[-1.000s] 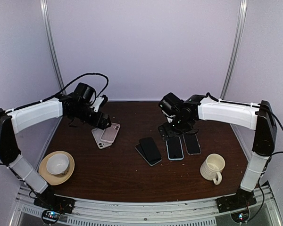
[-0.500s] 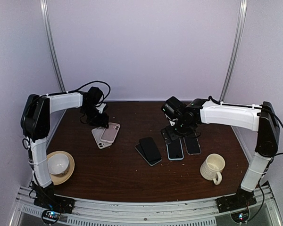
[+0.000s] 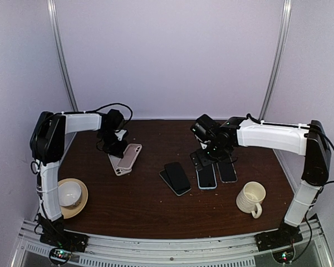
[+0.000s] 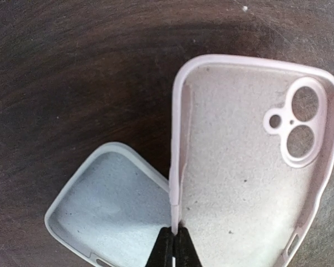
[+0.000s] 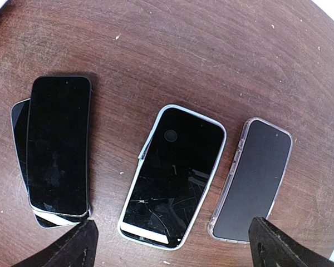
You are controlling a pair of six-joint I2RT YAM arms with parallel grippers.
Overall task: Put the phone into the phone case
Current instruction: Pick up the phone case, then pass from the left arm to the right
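Two empty phone cases lie overlapped at the table's left: a pink phone case (image 4: pixel 250 167) (image 3: pixel 132 154) partly on top of a pale grey-blue one (image 4: pixel 106 206) (image 3: pixel 118 166). My left gripper (image 4: pixel 174 245) (image 3: pixel 118 148) is shut on the pink case's side wall. My right gripper (image 5: pixel 175 245) (image 3: pixel 209 151) hangs open above the phones. Below it lie a black phone (image 5: pixel 59 144) (image 3: pixel 177 176) stacked on another phone (image 5: pixel 18 130), a cracked phone in a light blue case (image 5: pixel 175 175) (image 3: pixel 206 176) and a phone in a clear case (image 5: pixel 251 181) (image 3: pixel 227 170).
A ribbed cream mug (image 3: pixel 251 198) stands at the near right. A white cup on a tan saucer (image 3: pixel 67 194) sits at the near left. Purple walls close in the dark wooden table (image 3: pixel 139 208) on three sides.
My left arm has folded in and come down on the cases, and its jaws have closed on the pink case's wall. The right gripper has shifted only slightly and stays open.
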